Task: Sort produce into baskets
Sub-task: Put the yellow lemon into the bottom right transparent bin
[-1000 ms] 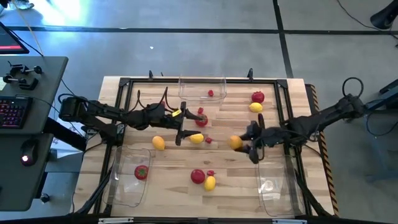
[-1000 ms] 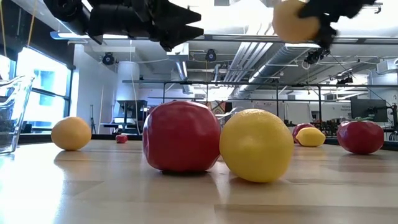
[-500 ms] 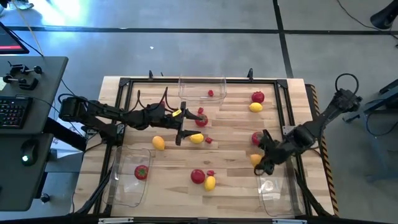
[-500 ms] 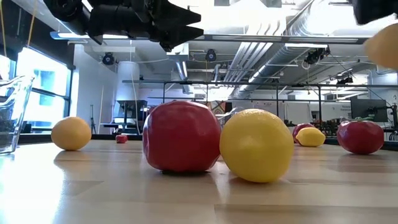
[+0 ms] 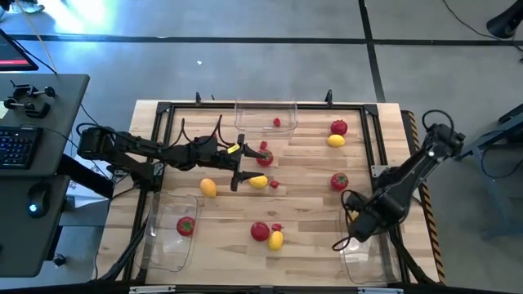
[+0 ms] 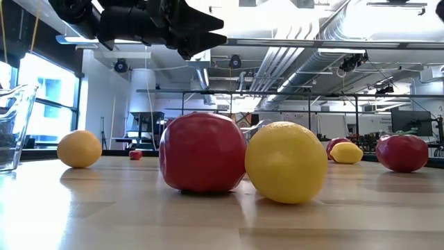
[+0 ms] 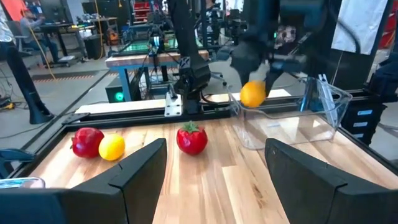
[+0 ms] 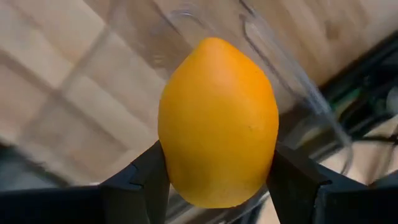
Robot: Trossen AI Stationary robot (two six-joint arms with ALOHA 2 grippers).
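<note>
My right gripper [image 5: 357, 227] hangs over the far end of the near-right clear basket [image 5: 364, 251], shut on an orange lemon [image 8: 217, 121]. The lemon [image 7: 253, 94] also shows in the left wrist view, above that basket's rim [image 7: 292, 112]. My left gripper [image 5: 239, 169] waits open and level above the table's middle, nothing between its fingers. Tomatoes [image 5: 338, 181] [image 5: 259, 232] and lemons [image 5: 207, 188] [image 5: 257, 181] lie loose on the wood. One tomato [image 5: 185, 226] sits in the near-left basket [image 5: 173, 237], a berry [image 5: 277, 122] in the far basket [image 5: 265, 114]. My right gripper pinches the orange lemon between its two fingers [image 8: 146, 180], one on each opposite side [image 8: 171, 168] of its wide lower half. The fingers come from above, pointing down. The lemon is lifted clear, over the basket's rim [image 8: 273, 56].
A black metal frame [image 5: 376, 155] rings the wooden table top. A tomato [image 5: 338, 127] and lemon [image 5: 335, 140] lie at the far right; a lemon [image 5: 275, 240] and berry [image 5: 277, 227] by the near tomato. A desk with keyboard [image 5: 16, 147] stands left of the table.
My right gripper has carried the orange lemon from the table's middle toward the near right corner, to above the near-right basket. It has tipped from slanting to pointing down and rolled. Its going has uncovered a tomato on the table's right side.
</note>
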